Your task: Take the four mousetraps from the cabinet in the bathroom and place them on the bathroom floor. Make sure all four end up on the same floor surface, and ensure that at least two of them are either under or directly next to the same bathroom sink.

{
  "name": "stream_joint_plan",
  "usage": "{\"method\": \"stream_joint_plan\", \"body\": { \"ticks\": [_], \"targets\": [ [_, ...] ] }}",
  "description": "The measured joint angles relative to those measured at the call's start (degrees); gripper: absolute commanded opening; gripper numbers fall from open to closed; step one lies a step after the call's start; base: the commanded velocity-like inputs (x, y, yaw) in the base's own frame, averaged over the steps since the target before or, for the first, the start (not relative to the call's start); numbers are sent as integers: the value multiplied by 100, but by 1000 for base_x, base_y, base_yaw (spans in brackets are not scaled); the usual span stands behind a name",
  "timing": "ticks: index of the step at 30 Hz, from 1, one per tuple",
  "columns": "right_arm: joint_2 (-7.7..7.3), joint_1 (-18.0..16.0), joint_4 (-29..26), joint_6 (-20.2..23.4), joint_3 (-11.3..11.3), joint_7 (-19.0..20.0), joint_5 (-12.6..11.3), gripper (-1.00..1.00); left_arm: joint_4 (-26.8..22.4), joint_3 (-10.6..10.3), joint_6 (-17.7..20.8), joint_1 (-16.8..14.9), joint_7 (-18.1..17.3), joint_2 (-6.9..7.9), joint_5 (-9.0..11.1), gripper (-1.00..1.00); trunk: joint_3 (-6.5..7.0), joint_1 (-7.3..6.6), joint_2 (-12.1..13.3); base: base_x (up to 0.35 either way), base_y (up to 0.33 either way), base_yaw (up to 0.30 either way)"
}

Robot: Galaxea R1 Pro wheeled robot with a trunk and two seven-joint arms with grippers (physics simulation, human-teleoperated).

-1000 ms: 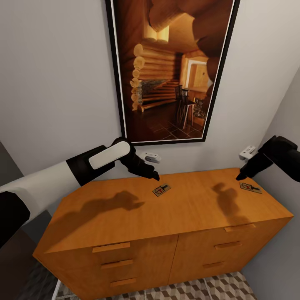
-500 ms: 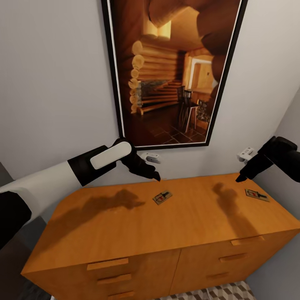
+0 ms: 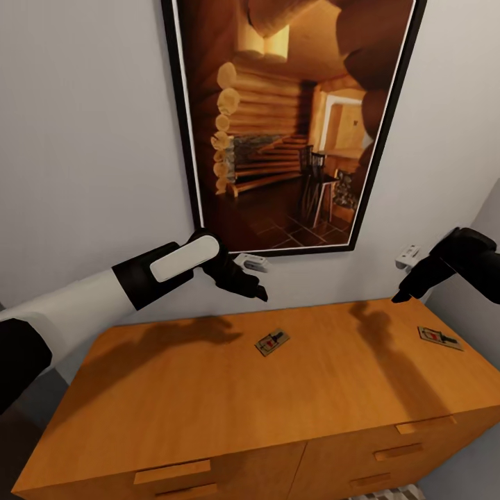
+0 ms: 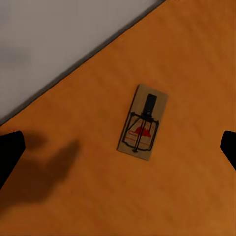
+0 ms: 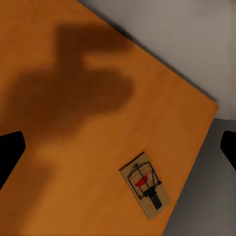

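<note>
**Two mousetraps lie on the cabinet top, both grippers hang above them**

While the robot faces the wall, its two arms reach out over the orange-brown cabinet (image 3: 208,403). One mousetrap (image 3: 271,342) lies flat near the middle of the cabinet top. A second mousetrap (image 3: 439,338) lies flat near the right end, close to the edge. Only these two traps can be seen. Each has a thin wire frame and a red spot on it, but these parts are too small to make out well from the head view.

The left gripper (image 3: 258,294) hangs in the air above the middle mousetrap and does not touch it. In the left wrist view the mousetrap (image 4: 142,122) sits between the two black fingertips (image 4: 10,152), which are spread wide apart and hold nothing. Only the tips show at the picture's edges.

The right gripper (image 3: 401,297) hangs above the cabinet top, near the second mousetrap but not touching it. In the right wrist view its fingertips (image 5: 10,152) are also spread wide and hold nothing. The second mousetrap (image 5: 145,185) lies close to the cabinet edge.

Dark shadows of both arms fall on the wood. A big framed picture (image 3: 292,118) of a log room hangs on the wall behind, cut off at the top. The cabinet front is cut off too, with just a few drawer pulls (image 3: 172,471) showing.
</note>
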Motion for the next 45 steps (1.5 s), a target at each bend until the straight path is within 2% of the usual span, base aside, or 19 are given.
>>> {"method": "stream_joint_plan", "body": {
  "ticks": [9,19,24,28,32,33,35,39,45],
  "targets": [
    [-23,0,22,-311,-10,5,-1,100,-41,8,0,-3,2,-31,-6,100,0,0,0,7,0,0],
    [-26,7,35,-379,-12,7,0,100,-40,-55,7,2,8,-131,0,100,0,0,0,0,0,0],
    [-27,8,31,-385,-12,7,-2,100,-30,-288,0,6,8,-189,2,100,0,0,0,0,0,0],
    [-27,8,29,-386,-12,7,-6,100,20,-552,-9,10,9,-328,4,100,0,0,0,0,0,0],
    [-25,9,34,-387,-12,7,-8,100,111,-938,-21,18,9,-483,-3,100,0,0,0,0,0,0],
    [-22,9,35,-387,-12,7,-8,100,182,-1133,-26,20,9,-554,-2,100,0,0,0,0,0,0],
    [-21,9,34,-387,-12,7,-9,100,282,-1289,-28,20,5,-616,-9,100,0,0,0,0,0,0],
    [-16,8,31,-387,-12,7,-9,100,519,-1462,-41,23,-1,-693,-12,100,0,0,0,0,0,0],
    [-9,12,34,-392,-12,7,-5,100,774,-1576,-62,55,-15,-736,-5,100,0,0,0,0,0,0]
  ]
}}
